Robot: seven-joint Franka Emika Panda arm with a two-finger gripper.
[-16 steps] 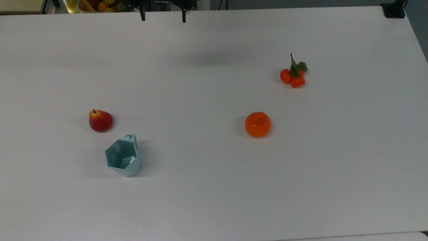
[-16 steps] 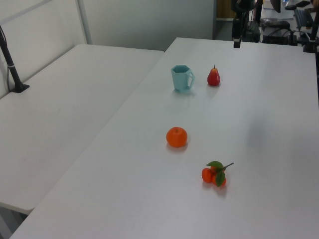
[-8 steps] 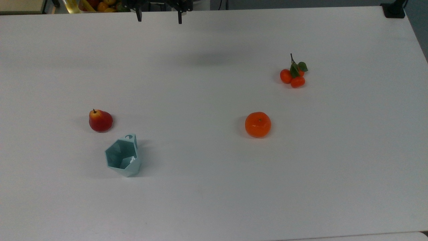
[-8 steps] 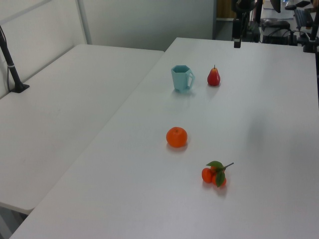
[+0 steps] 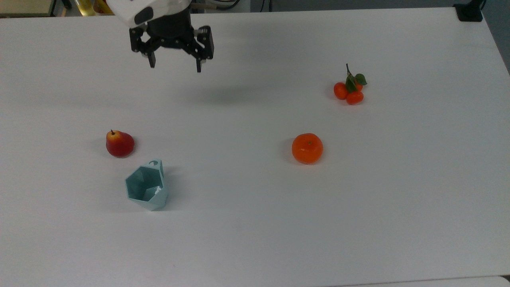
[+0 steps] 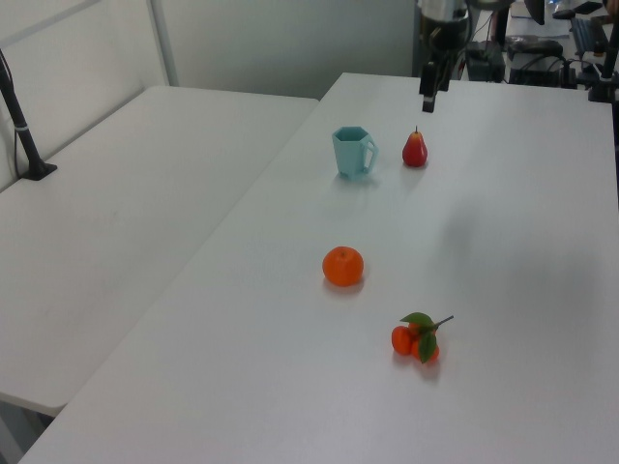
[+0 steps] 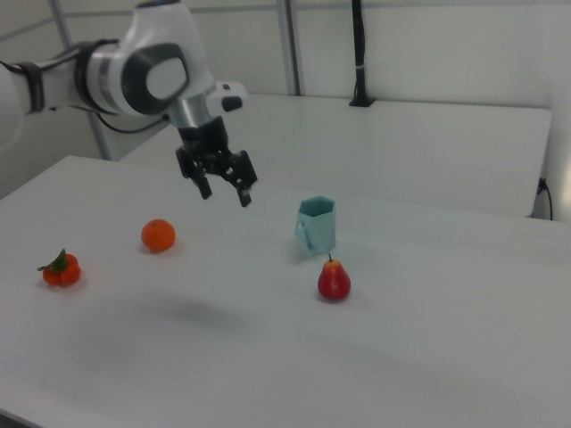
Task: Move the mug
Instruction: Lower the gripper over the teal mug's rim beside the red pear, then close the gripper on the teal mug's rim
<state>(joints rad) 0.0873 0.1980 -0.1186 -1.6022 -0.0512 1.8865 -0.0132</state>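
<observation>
The pale teal faceted mug [image 5: 146,189] stands upright on the white table, handle tab toward the pear; it also appears in the left view as the mug [image 6: 353,152] and in the right view as the mug [image 7: 316,226]. My gripper [image 5: 175,67] hangs open and empty above the table, well beyond the mug toward the top view's upper edge. In the right view the gripper [image 7: 224,193] floats in the air to the left of the mug. In the left view the gripper [image 6: 427,101] is above and behind the pear.
A red pear [image 5: 119,144] sits close beside the mug. An orange [image 5: 307,148] lies mid-table and a cluster of small tangerines with leaves [image 5: 350,89] lies farther right. A second white table [image 6: 116,213] adjoins on the left view's left.
The gripper has come in from the top view's upper edge, moving out over the table toward the mug's side. No object has moved.
</observation>
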